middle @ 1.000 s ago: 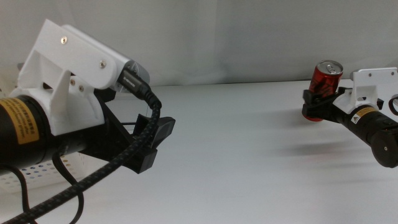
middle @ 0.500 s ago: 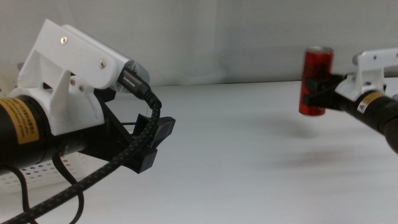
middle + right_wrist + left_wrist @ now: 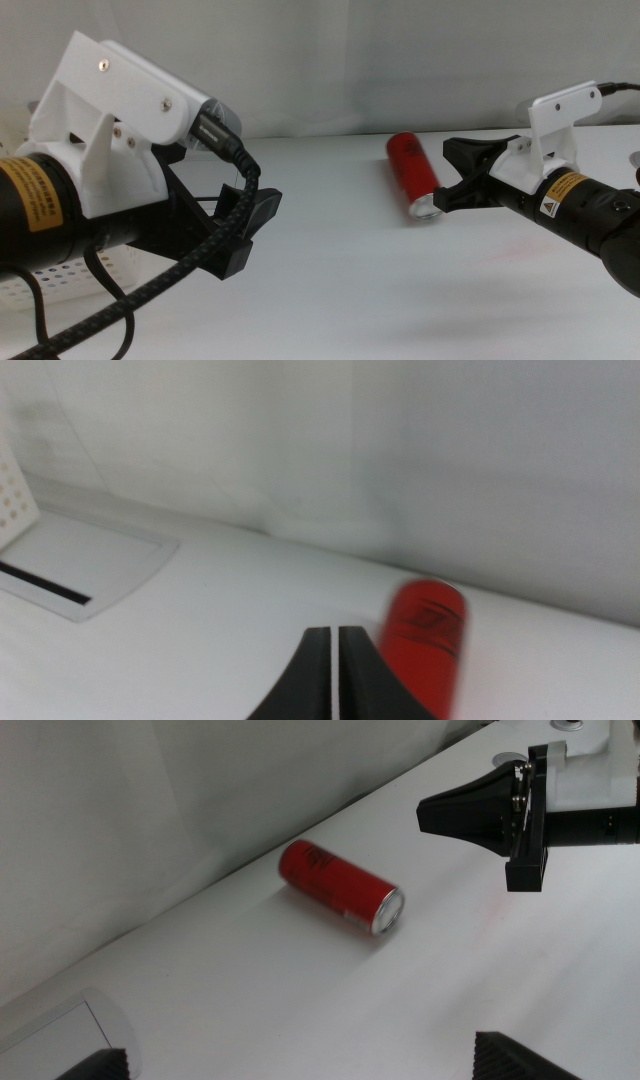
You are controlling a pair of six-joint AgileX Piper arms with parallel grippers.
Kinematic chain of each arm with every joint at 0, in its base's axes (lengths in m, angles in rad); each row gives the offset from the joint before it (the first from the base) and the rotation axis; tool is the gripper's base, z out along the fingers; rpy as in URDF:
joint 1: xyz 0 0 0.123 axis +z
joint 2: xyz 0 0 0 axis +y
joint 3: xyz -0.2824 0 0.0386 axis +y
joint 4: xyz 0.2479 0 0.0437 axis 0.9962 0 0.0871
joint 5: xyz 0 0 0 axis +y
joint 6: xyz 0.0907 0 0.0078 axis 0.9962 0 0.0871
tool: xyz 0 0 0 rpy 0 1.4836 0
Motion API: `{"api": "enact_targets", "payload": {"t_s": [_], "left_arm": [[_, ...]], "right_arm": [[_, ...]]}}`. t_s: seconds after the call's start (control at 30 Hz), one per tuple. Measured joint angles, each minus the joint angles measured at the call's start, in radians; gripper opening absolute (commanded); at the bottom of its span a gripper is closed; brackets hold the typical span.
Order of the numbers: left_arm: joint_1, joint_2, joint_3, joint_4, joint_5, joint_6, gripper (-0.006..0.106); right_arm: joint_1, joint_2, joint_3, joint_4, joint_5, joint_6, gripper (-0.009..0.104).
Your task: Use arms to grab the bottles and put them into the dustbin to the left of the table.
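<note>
Right end effector point(image 3: 452, 172) reaches in from the right, held low and roughly level over the table point(image 3: 330, 290); jaws spread wide in the middle view, holding nothing, lower tip just beside the can's silver end. Left end effector point(image 3: 245, 235) hangs near the table's left side over the white basket point(image 3: 60, 285), jaws well apart, empty. One red can point(image 3: 413, 175) visible, lying on its side on the table; one basket.
</note>
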Motion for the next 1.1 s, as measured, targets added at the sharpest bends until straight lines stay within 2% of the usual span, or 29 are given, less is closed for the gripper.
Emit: {"api": "enact_targets", "payload": {"t_s": [0.23, 0.33, 0.4, 0.43, 0.5, 0.57, 0.8, 0.93, 1.03, 1.1], "left_arm": [[0.0, 0.0, 0.0, 0.0, 0.0, 0.0, 0.09], [0.0, 0.0, 0.0, 0.0, 0.0, 0.0, 0.09], [0.0, 0.0, 0.0, 0.0, 0.0, 0.0, 0.09], [0.0, 0.0, 0.0, 0.0, 0.0, 0.0, 0.09], [0.0, 0.0, 0.0, 0.0, 0.0, 0.0, 0.09], [0.0, 0.0, 0.0, 0.0, 0.0, 0.0, 0.09], [0.0, 0.0, 0.0, 0.0, 0.0, 0.001, 0.09], [0.0, 0.0, 0.0, 0.0, 0.0, 0.001, 0.09], [0.0, 0.0, 0.0, 0.0, 0.0, 0.001, 0.09], [0.0, 0.0, 0.0, 0.0, -0.005, 0.013, 0.09]], "right_arm": [[0.0, -0.005, 0.0, 0.016, 0.029, 0.002, -0.002], [0.0, -0.032, -0.005, 0.015, 0.074, 0.002, 0.009], [0.0, -0.053, -0.027, 0.015, 0.138, 0.004, 0.028], [0.0, -0.076, -0.052, 0.015, 0.206, 0.004, 0.066], [0.0, -0.108, -0.081, 0.023, 0.29, 0.004, 0.104], [0.0, -0.164, -0.116, 0.029, 0.407, -0.009, 0.103], [-0.008, -0.364, -0.134, 0.006, 0.615, -0.094, 0.103], [-0.067, -0.539, -0.133, 0.005, 0.755, -0.101, 0.099], [-0.132, -0.715, -0.134, -0.005, 0.935, -0.103, 0.085], [-0.146, -0.837, -0.134, -0.024, 1.055, -0.105, 0.054]]}}
